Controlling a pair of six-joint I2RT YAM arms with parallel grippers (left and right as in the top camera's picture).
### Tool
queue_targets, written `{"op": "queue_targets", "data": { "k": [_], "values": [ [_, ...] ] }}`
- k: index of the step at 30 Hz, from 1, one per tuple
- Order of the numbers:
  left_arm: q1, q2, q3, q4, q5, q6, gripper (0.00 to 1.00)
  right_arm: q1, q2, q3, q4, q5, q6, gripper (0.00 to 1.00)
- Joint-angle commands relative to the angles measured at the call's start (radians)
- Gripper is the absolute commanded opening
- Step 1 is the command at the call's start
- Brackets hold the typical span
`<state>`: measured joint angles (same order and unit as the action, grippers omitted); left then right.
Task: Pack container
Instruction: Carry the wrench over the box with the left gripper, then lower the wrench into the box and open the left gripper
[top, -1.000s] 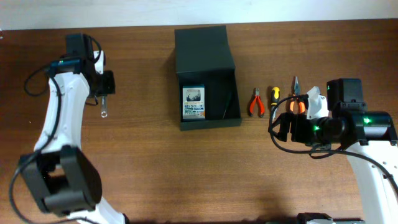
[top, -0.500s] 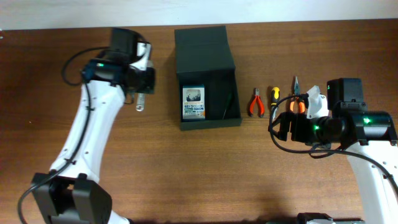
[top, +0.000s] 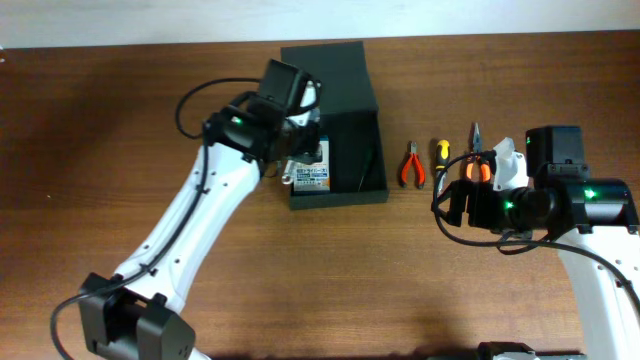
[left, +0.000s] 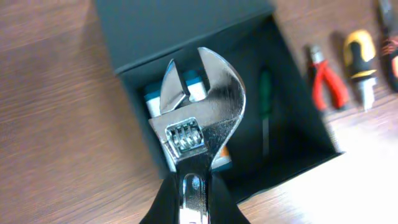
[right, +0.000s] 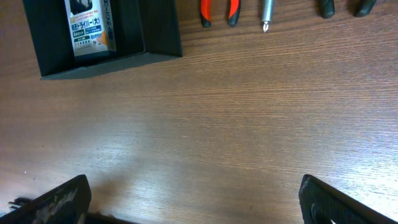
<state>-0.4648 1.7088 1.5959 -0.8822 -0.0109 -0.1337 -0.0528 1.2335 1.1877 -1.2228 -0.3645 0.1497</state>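
Left gripper clamped on the handle of a chrome adjustable wrench. Wrench head points out ahead of the fingers and hangs over the open container, above the card pack side. Can't tell whether the wrench touches anything inside.

Right gripper spread wide, nothing between the fingers, only bare table below it. It sits toward the right edge of the table, well apart from the container.

Container: near the far edge of the table, about mid-width. Dark green-black, matte, rectangular, straight walls. Flap lid of the same colour is attached at the far side and folded back open, lying toward the far edge. Inside also dark.

In it: blue-and-white card pack lying flat against the left wall, and a thin green-handled screwdriver along the right part of the floor, apart from the pack.

On the table just right of the container, in a row: red-handled pliers, yellow-and-black screwdriver, orange-handled pliers partly hidden by the right arm. All apart from each other and outside the container.
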Motion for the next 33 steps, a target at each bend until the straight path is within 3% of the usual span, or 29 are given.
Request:
{"op": "queue_targets", "data": {
  "k": [1, 9, 20, 30, 33],
  "values": [
    [-0.021, -0.033, 0.004, 0.047, 0.007, -0.127, 0.02, -0.006, 0.002, 0.018, -0.001, 0.002, -0.002, 0.99],
    [-0.031, 0.023, 0.004, 0.138, 0.008, -0.278, 0.02, -0.006, 0.002, 0.018, -0.001, 0.002, -0.002, 0.99],
    [-0.035, 0.127, 0.004, 0.179, 0.013, -0.273, 0.02, -0.006, 0.002, 0.018, -0.013, 0.002, -0.002, 0.99],
    [0.036, 0.114, 0.013, -0.031, 0.008, -0.209, 0.02, -0.006, 0.002, 0.018, -0.012, 0.002, -0.002, 0.99],
    [0.037, 0.114, 0.013, -0.072, 0.018, -0.209, 0.12, -0.006, 0.002, 0.018, -0.012, 0.002, -0.002, 0.99]
  ]
}}
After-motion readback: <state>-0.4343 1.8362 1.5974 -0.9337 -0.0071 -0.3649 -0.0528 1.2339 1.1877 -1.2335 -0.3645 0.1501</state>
